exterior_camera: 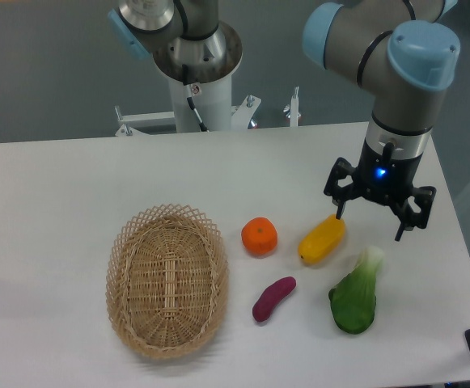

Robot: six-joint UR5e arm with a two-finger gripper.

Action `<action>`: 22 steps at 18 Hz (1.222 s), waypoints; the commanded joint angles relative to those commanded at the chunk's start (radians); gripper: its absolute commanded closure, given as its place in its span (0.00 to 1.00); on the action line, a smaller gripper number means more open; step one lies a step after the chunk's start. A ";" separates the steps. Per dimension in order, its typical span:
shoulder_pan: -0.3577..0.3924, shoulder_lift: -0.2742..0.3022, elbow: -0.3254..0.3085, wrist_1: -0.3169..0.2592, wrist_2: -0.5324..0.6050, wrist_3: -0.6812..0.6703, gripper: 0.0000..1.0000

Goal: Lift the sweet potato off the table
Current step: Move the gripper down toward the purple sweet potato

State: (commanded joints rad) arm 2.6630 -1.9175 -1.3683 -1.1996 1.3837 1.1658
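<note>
Sweet potato (pixel 273 298) on table (pixel 48 186), beside empty wicker basket (pixel 167 279); fingers (pixel 339 207) spread wide, holding nothing.

1. The arm (pixel 364 40) shows fat grey tube segments, matte and rounded
2. Light-blue caps (pixel 422 55) cover the joint ends, 1 big one facing us at the wrist
3. The wrist narrows to a black-and-silver banded collar, a small blue light glowing on it
4. The gripper (pixel 370 224) is black, with 2 thin dark fingers
5. The base (pixel 196 48) is a silver flanged ring on a white column, a black cable running down it
</note>
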 joint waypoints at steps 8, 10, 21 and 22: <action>0.000 0.006 -0.021 0.021 0.003 0.002 0.00; -0.002 0.003 -0.038 0.025 0.003 0.000 0.00; -0.055 -0.080 -0.086 0.089 0.005 -0.011 0.00; -0.064 -0.090 -0.098 0.109 0.006 -0.026 0.00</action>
State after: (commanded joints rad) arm 2.5987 -2.0079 -1.4664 -1.0909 1.3898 1.1399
